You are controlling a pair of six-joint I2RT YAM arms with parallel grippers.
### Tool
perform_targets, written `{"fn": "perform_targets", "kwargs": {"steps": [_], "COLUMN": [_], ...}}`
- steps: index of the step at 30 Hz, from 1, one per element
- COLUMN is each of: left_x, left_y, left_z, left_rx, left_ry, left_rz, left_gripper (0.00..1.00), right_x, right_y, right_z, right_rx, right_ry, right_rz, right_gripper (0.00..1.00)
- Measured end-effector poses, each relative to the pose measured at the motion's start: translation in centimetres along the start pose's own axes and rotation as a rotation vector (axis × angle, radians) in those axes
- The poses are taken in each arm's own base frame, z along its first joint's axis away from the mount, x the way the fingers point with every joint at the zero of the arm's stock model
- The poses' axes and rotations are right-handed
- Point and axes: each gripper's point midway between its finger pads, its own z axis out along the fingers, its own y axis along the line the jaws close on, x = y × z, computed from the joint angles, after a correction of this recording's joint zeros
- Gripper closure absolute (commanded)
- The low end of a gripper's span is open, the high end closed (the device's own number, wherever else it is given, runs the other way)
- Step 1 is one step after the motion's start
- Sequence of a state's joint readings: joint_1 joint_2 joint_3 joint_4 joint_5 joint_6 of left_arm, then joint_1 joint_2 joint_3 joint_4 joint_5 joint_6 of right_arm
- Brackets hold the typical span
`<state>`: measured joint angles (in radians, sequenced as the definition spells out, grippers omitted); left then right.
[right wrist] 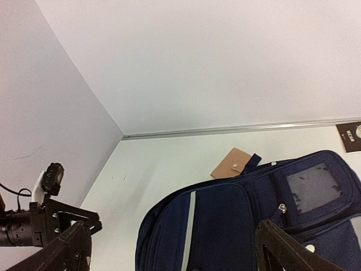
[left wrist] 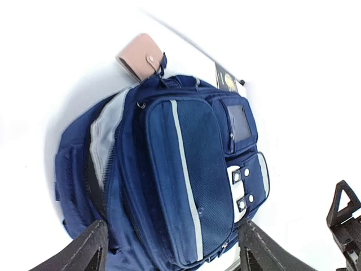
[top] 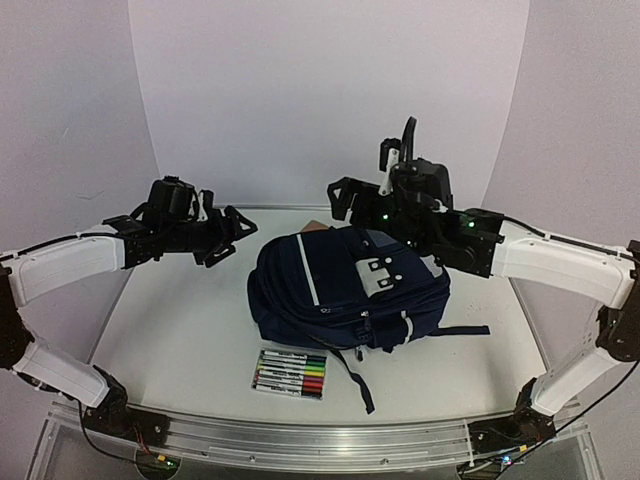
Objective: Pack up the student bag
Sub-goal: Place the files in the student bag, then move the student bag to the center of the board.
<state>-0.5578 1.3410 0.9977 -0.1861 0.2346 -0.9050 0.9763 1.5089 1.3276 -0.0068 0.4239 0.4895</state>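
Student bag (top: 340, 290) lay mid-table (top: 180, 330), just behind a marker pack (top: 290, 374) of coloured pens; the bag's contents were hidden. Left gripper (top: 238, 235) and right gripper (top: 340, 200) hovered on either side, jaws spread wide and empty. Beyond the bag lay a tan wallet (left wrist: 140, 56) and a dark booklet (right wrist: 352, 135).

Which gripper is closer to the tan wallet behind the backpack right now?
Right. The right gripper hangs close by the tan wallet, behind the student bag; the left gripper is off the bag's left side, farther away.
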Motion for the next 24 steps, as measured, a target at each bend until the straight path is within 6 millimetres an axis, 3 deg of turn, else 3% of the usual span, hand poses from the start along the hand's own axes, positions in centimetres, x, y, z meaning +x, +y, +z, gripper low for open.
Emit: {"fn": "perform_targets", "kwargs": {"steps": [2, 5, 9, 12, 20, 24], "left_x": [-0.1, 0.5, 1.2, 1.6, 1.3, 0.9], "left_y": [0.0, -0.1, 0.2, 1.5, 5.1, 5.9], "left_z": [-0.3, 0.3, 2.4, 4.2, 6.8, 8.0], "left_rx": [0.007, 0.026, 0.023, -0.011, -0.141, -0.129], "left_ry": [0.005, 0.058, 0.142, 0.188, 0.227, 0.237], "left_rz": [0.004, 0.008, 0.005, -0.007, -0.007, -0.024], "left_gripper": [0.17, 0.15, 0.14, 0.13, 0.17, 0.29], "right_x": [-0.7, -1.5, -2.6, -2.9, -0.5, 0.8], "right_y": [-0.9, -3.9, -11.6, -15.6, -24.3, -26.1], "right_z": [0.0, 0.8, 2.5, 3.4, 6.3, 7.3], "right_rx": [0.036, 0.105, 0.258, 0.344, 0.486, 0.504], "right_ry": [-0.001, 0.016, 0.054, 0.082, 0.210, 0.263], "right_rz": [-0.012, -0.014, 0.004, 0.013, 0.047, 0.049], "right_gripper": [0.02, 0.02, 0.02, 0.02, 0.02, 0.02]}}
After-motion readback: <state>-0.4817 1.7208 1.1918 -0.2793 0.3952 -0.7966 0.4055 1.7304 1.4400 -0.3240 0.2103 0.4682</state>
